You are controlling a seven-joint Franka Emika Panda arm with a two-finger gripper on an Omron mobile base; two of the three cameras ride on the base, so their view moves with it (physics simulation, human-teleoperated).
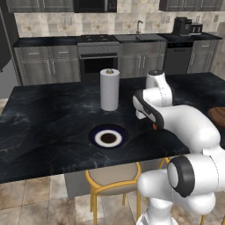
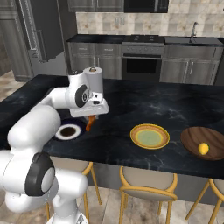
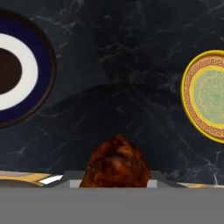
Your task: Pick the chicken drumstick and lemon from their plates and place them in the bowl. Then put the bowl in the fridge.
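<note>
Claw fingertips visible on both sides of drumstick (image 3: 116,162) in hand view. Blue plate (image 3: 13,70) cut by left edge, yellow plate (image 3: 208,96) by right. Bowl (image 1: 218,115) mostly cut off by right edge, left base view.

You're in a home kitchen: a black marble island counter (image 1: 52,118) with yellow stools (image 2: 148,186) tucked under its near edge, oven (image 1: 98,59), sink faucet (image 1: 139,25) and grey cabinets (image 1: 48,63) along the back wall.

The counter (image 1: 52,118) looks like glossy black marble with pale veins; the bowl (image 2: 194,135) is brown wood; the drumstick (image 3: 116,164) has rough, browned skin.
</note>
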